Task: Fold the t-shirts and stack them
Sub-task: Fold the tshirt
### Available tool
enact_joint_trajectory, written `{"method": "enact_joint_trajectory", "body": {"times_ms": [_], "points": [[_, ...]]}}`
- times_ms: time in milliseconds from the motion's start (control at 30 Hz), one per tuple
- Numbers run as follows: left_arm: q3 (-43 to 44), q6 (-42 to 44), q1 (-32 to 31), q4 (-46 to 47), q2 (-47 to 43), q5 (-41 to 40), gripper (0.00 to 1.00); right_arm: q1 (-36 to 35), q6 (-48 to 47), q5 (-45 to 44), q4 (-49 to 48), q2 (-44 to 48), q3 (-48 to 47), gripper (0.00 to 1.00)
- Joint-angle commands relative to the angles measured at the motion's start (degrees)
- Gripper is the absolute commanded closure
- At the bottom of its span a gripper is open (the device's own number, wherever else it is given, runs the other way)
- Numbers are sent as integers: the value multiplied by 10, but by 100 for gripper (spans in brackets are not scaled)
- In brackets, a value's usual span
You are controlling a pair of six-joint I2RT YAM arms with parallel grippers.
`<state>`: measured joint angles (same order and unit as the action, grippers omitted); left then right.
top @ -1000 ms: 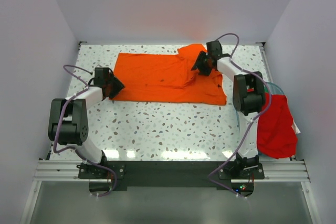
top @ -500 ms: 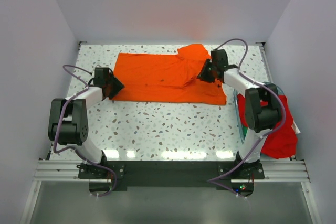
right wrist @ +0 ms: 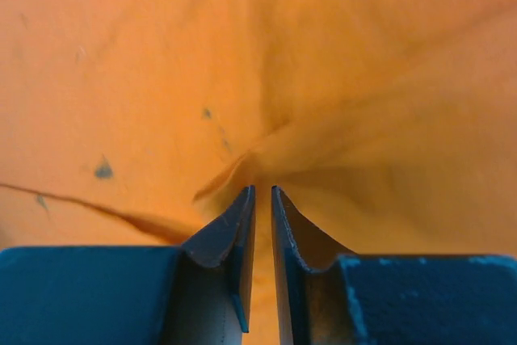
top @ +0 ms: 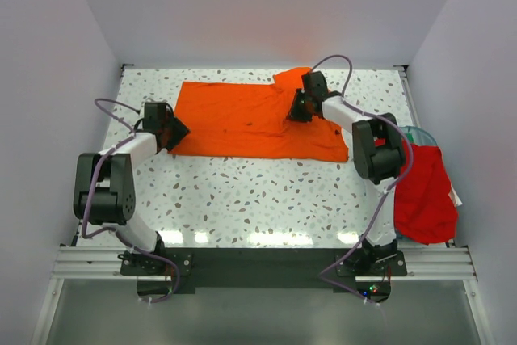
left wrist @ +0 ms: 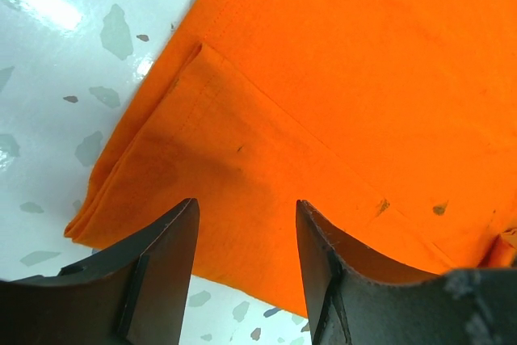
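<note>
Locate the orange t-shirt (top: 242,123) spread flat along the far edge of the bench (top: 258,199). It reaches from near the far-left corner to just short of the far-right corner, with a sleeve doubled inward right of centre. Locate the red t-shirt (top: 426,191) bunched at the right edge toward the near-right corner, apart from the orange one.

Note open speckled surface across the near half, between the arm bases and the orange shirt's near hem. Note white enclosure walls (top: 56,78) closing the left, far and right edges.

Find the left tool (top: 171,129) at the near-left corner of the orange shirt, released, jaws standing well apart. See its fingers (left wrist: 161,272) straddling the doubled, stitched hem corner in the left wrist view. Unable to tell contact with the cloth.

Find the right tool (top: 296,109) on the shirt's right half, beside the doubled sleeve. See it clenched to a narrow slit, holding nothing, with a raised ridge of orange cloth just beyond the fingertips in the right wrist view. Note faint dark specks (right wrist: 103,170) on the cloth just beside that ridge.
</note>
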<state>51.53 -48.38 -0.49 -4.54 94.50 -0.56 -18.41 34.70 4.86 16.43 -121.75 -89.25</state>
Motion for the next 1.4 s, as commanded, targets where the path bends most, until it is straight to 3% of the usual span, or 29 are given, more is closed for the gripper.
{"method": "enact_joint_trajectory", "body": {"times_ms": [0, 67, 200, 367, 700, 967, 1133, 1367], "points": [[5, 14, 5, -7, -38, -23, 44, 0, -17, 23, 16, -31, -85, 75], [-8, 10, 5, -21, -55, -41, 43, 0, -20, 26, 34, -42, -108, 64], [-37, -3, 5, -49, -97, -92, 40, 1, -28, 24, 47, -37, -104, 57], [-105, -28, 20, -40, -160, -128, 38, 3, -38, -11, 53, 41, -52, 50], [-170, -47, 22, 84, -144, -98, 41, 29, -11, -59, 48, 264, 199, 49], [-174, -67, 26, 157, -80, -74, 43, 52, 2, -78, 19, 337, 337, 41], [-173, -73, 26, 154, -60, -76, 50, 86, 9, -68, 5, 330, 365, 39], [-148, -71, 28, 112, -51, -111, 70, 102, 12, -95, -2, 306, 377, 34]]}}
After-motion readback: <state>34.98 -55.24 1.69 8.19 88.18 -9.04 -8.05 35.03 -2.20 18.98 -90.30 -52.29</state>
